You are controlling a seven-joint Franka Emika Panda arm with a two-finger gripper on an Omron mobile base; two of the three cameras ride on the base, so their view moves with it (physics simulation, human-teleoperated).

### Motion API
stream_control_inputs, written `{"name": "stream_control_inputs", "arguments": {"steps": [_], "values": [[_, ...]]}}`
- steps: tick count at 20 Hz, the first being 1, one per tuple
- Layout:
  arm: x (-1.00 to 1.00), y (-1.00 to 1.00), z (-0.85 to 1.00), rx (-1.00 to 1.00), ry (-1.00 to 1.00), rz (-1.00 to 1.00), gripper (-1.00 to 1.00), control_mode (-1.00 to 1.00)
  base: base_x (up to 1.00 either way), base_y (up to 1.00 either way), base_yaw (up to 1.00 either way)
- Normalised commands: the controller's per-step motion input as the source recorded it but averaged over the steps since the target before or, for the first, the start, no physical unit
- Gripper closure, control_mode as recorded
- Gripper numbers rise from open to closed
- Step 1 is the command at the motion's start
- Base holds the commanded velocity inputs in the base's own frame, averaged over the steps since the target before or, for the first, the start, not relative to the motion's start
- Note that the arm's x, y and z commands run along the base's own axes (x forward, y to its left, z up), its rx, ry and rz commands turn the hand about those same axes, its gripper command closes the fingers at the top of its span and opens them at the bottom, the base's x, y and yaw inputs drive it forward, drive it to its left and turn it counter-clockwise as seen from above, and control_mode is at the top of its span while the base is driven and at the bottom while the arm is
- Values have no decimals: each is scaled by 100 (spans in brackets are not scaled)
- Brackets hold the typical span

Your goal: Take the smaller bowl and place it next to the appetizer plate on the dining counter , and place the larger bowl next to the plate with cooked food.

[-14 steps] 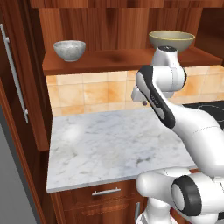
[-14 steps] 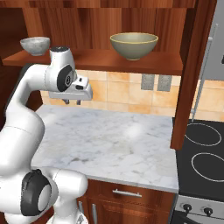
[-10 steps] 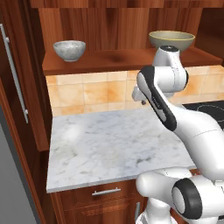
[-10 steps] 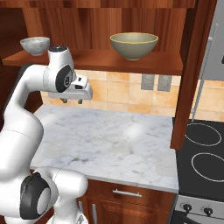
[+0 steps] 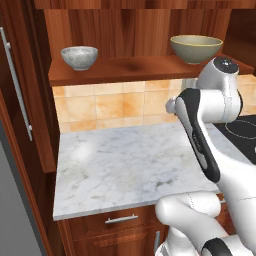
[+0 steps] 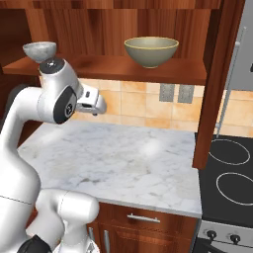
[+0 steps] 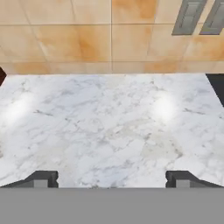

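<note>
So both bowls are sitting up on the wooden shelf (image 5: 125,70) above the worktop. The smaller bowl (image 5: 79,57), the mottled grey-white one, is sitting toward the left end of the shelf in the left base view, and the larger bowl (image 5: 196,48), olive-beige with the thin yellow rim, is sitting well apart from it toward the right end. From the right base view the big one (image 6: 150,51) is landing near the middle of the shelf and the small one (image 6: 40,50) is peeking out just above the arm's wrist joint.

The gripper (image 7: 112,179) is hanging over the marble worktop (image 7: 109,127), pointing down and toward the orange tile wall (image 7: 87,35). Its two dark fingertips (image 7: 41,178) are standing far apart at the bottom of the hand view, so it's wide open and gripping nothing, just bare marble between them. Two grey outlets (image 7: 189,16) are showing on the tiles at the upper right. In the right base view a black stovetop (image 6: 227,173) is sitting right beside the worktop.
</note>
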Motion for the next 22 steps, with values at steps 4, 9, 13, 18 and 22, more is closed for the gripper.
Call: {"name": "stream_control_inputs", "arguments": {"steps": [4, 9, 13, 18, 22], "values": [[-45, -36, 56, 2, -31, -11, -100, -100, 0, 0, 0], [-28, -29, 72, 13, -27, -12, -100, -100, 0, 0, 0], [-9, -26, 80, 24, -30, -16, -100, -100, 0, 0, 0], [-3, -33, 60, 28, -17, -17, -100, -100, 0, 0, 0], [0, -47, 35, 27, 0, -21, -100, -100, 0, 0, 0]]}}
